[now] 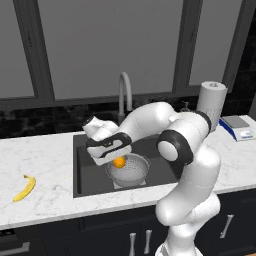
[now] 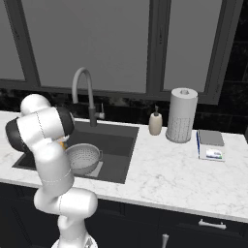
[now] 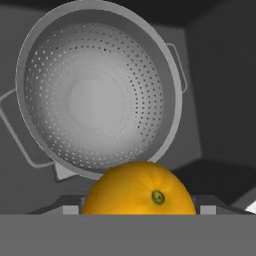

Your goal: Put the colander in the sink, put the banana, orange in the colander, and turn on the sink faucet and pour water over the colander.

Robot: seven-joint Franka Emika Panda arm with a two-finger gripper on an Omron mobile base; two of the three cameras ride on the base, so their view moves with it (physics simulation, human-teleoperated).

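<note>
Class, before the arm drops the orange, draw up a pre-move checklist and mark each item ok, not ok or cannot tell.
1. Colander sits in the sink: ok.
2. Colander empty inside, hand view: ok.
3. Orange held in the gripper: ok.
4. Orange fully over the colander bowl: cannot tell; it looks near the rim.
5. Banana in the colander: not ok, it lies on the counter.
6. Sink faucet running: not ok, no water seen.

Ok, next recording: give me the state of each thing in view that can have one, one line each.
colander: upright in the sink, empty.
sink: dry, holds the colander.
orange: held between the gripper's fingers, above the colander's rim.
gripper: shut on the orange, over the sink.
banana: lying on the counter left of the sink, untouched.
sink faucet: no water running.
</note>
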